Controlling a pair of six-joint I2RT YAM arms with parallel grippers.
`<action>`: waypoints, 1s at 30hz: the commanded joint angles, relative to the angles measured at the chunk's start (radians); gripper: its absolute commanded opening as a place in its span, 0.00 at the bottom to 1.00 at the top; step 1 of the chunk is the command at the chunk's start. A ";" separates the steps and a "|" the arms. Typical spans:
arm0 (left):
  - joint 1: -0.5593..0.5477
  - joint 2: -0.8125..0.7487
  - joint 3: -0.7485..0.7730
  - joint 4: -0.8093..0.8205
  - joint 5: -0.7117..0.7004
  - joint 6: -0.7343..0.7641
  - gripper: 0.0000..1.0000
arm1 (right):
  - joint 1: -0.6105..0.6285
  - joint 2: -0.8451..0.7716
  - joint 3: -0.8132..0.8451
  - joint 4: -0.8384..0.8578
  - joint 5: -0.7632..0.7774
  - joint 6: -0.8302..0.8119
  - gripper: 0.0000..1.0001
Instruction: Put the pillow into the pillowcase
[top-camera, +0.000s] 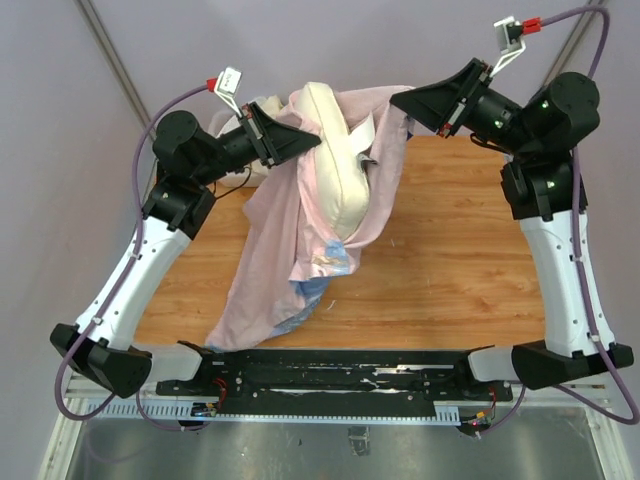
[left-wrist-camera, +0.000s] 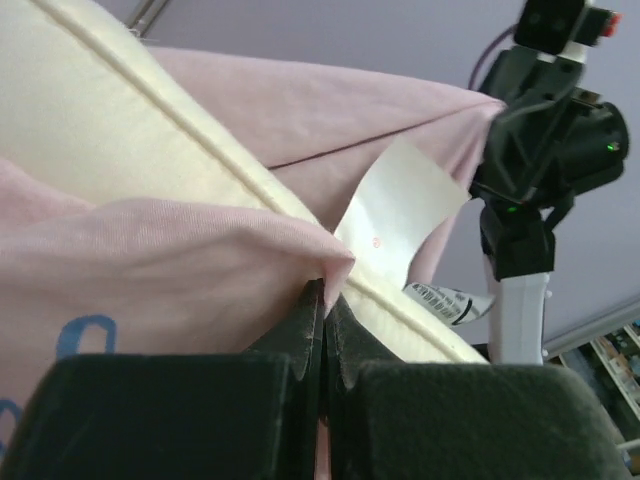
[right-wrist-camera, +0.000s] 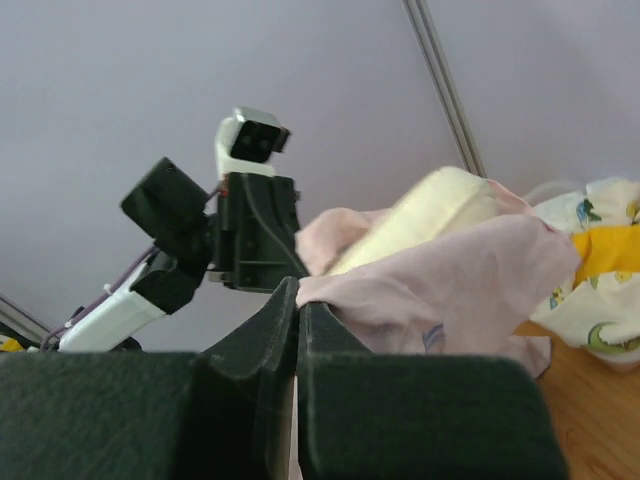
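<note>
The left gripper (left-wrist-camera: 325, 292) is pinched tight on a fold of the pillowcase (top-camera: 268, 250). Its two dark fingers press flat together with the thin pink cloth caught between them. The right gripper (right-wrist-camera: 298, 292) is squeezed tight too, holding another bit of the same pink edge.

The two grippers are up in the air and face each other across the far part of the table (top-camera: 470, 250). The edge of the pillowcase is stretched between them, like an open mouth.

The pillow (top-camera: 335, 150) stands up on end in that mouth. It is fat, soft and cream-white, with a raised seam along its edge. Its rounded top pokes out above the pink cloth, close to the left gripper. A small white tag (left-wrist-camera: 400, 205) sticks out from its seam, with black print on a strip just below.

From the grippers the pillowcase hangs down loose and wrinkly. It spreads over the left side of the table, toward the near edge. A little of its blue printed side (top-camera: 312, 292) shows down low.

The brown wood shows wide on the right side, under the right arm. Behind the pillow lie some white cloths (right-wrist-camera: 600, 300) with little pictures and a yellow cloth (right-wrist-camera: 605, 245).
</note>
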 joint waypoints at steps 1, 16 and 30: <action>0.024 0.034 -0.038 0.052 0.009 -0.012 0.00 | -0.014 -0.065 0.073 0.119 -0.009 0.016 0.01; 0.035 0.105 0.449 -0.019 0.038 -0.059 0.00 | -0.015 -0.084 -0.336 0.146 0.048 -0.021 0.01; 0.036 0.052 -0.024 0.133 0.025 -0.072 0.00 | -0.016 -0.095 0.031 0.065 0.026 -0.044 0.01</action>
